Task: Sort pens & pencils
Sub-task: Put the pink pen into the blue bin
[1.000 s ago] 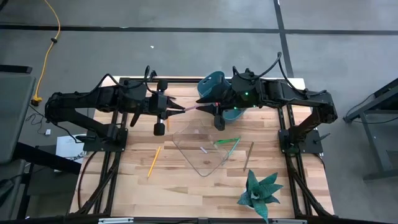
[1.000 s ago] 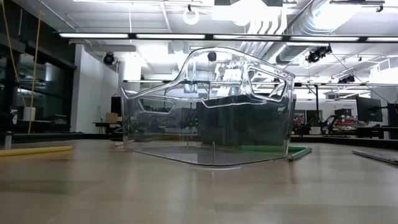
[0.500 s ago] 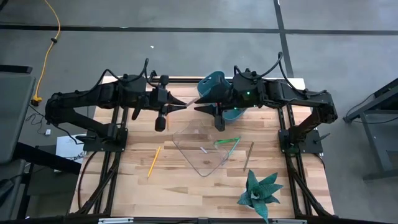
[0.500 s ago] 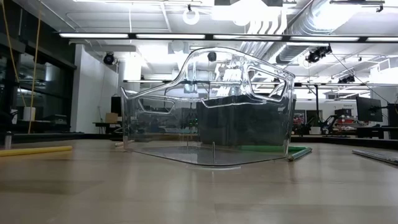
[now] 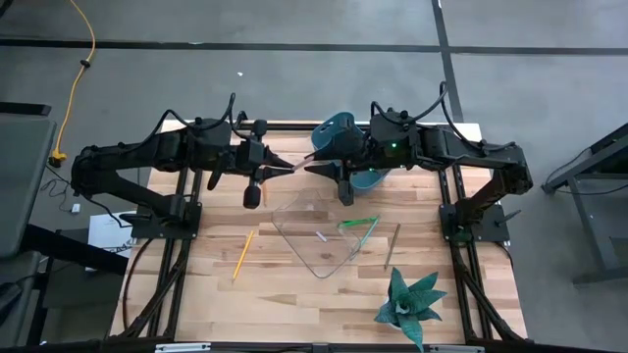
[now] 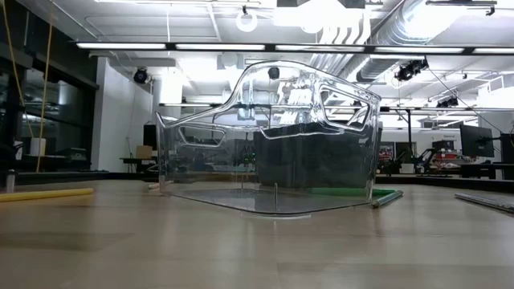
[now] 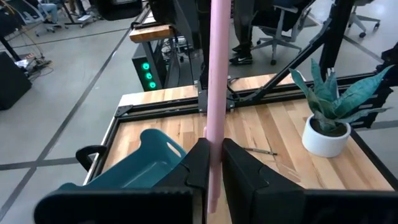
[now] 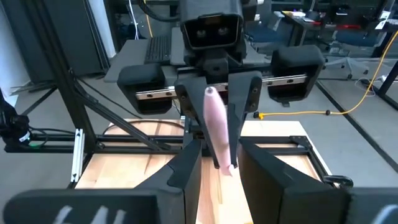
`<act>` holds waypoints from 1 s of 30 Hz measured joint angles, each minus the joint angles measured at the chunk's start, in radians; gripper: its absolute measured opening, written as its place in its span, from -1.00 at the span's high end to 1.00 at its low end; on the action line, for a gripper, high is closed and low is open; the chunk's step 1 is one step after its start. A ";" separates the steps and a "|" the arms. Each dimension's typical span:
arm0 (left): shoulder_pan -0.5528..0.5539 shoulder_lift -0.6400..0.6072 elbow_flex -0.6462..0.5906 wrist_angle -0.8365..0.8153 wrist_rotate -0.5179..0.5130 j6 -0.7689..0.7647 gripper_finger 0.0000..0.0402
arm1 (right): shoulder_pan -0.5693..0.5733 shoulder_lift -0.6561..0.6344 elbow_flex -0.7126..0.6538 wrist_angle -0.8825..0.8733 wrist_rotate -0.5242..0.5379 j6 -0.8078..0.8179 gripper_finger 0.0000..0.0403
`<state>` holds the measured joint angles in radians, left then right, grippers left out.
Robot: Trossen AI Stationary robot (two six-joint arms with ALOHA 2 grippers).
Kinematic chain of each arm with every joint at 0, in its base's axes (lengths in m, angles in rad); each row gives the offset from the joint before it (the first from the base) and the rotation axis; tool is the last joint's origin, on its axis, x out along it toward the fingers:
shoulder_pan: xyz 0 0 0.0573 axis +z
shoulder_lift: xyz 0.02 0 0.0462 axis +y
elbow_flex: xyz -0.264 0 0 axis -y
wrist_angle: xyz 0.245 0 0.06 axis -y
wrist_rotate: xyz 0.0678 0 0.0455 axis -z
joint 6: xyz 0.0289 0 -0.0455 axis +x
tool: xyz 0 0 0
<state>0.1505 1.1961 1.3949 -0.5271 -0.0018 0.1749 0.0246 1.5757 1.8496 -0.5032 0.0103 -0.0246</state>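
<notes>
Yellow pencil (image 5: pixel 242 254): lay alone on the near-left of the table (image 5: pixel 285 294), well apart from everything else; we judged it unsorted and waiting.
Clear bin (image 5: pixel 319 235): stood mid-table as a sorting target, we judged; 1 pale short stick (image 5: pixel 321 236) lay inside, too small to name.
Green pens (image 5: pixel 359 226): lay at the bin's right edge; whether inside or just outside, we could not tell.
Dark pen (image 5: pixel 392 245): lay on bare wood just right of the bin, near the potted plant (image 5: pixel 410 302).
Pink stick (image 7: pixel 213 93): hung in the air between both arms at the far side, above the table; it matched neither yellow pencils nor dark pens.
Left claw (image 5: pixel 272 171): was clamped together on 1 end of the pink stick, holding it out for a handover, we judged.
Right claw (image 8: pixel 219 163): stood apart around the stick's other end, fingers (image 8: pixel 186 165) either side, not yet pinching.
Teal bin (image 5: pixel 339 137): sat at the far edge, mostly covered by the right arm; its contents were hidden.
Low view: showed neither arm, only the clear bin, the yellow pencil, the green pens and the dark pen.
</notes>
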 joint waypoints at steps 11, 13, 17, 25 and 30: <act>0.000 0.018 -0.001 -0.018 0.022 0.001 0.89 | 0.000 0.000 0.000 0.015 0.000 -0.002 0.52; 0.000 0.021 -0.001 -0.019 0.028 0.002 0.89 | 0.000 0.000 0.000 0.015 0.000 -0.002 0.52; 0.000 0.024 -0.001 0.002 0.028 0.004 0.89 | 0.000 0.000 0.000 0.015 0.000 -0.002 0.57; 0.000 0.025 -0.001 0.014 0.028 0.005 0.89 | 0.000 0.000 0.000 0.014 0.000 -0.002 0.73; 0.000 0.025 -0.001 0.017 0.028 0.005 0.89 | 0.000 0.000 0.000 0.015 0.001 -0.003 0.80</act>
<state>0.1505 1.2209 1.3941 -0.5102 0.0265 0.1795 0.0246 1.5757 1.8496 -0.4886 0.0116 -0.0276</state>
